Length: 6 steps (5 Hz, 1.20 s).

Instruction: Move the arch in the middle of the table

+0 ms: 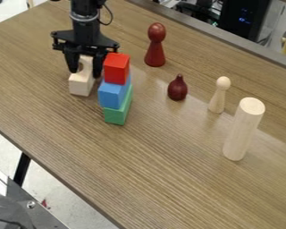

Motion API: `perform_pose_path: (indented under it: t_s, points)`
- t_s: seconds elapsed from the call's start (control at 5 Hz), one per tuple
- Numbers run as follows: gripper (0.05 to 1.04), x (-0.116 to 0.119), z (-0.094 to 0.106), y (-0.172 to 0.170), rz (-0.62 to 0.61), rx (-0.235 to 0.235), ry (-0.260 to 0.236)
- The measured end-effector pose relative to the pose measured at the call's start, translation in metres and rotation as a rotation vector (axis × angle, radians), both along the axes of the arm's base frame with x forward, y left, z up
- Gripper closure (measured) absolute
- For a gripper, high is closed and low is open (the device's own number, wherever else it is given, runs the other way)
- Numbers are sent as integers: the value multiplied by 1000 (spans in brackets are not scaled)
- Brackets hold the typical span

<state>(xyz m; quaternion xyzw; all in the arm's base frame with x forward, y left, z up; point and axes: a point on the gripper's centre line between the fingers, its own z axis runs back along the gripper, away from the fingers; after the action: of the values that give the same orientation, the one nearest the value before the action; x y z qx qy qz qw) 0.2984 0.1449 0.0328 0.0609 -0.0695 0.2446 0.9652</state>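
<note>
- The pale wooden arch (pixel 80 86) is in the upper left part of the brown wooden worktop (pixel 163 179), just beside the stack of red (pixel 116 69), blue (pixel 114 93) and green (pixel 116 115) blocks.
- The claw (pixel 85 74) is around the arch, so I judge the reaching part is done; carrying to the middle and releasing seem left.
- If the claw already grasps the arch, I cannot tell.
- The black arm (pixel 86 29) comes from the top edge and points downward, almost vertical.
</note>
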Motion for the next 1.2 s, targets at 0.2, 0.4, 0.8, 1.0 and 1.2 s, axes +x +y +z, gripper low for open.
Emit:
perform_pose_path:
  t_s: [0.2,0.4,0.8,1.0,1.2]
  points:
    - [520,-2,2,-2,26,-42,21]
    - [520,5,37,-6,32,-75,-23]
    - [521,4,135,-9,83,-157,-215]
    - [521,-6,170,-27,39,-195,-230]
    - [521,-15,167,-62,-75,-181,-187]
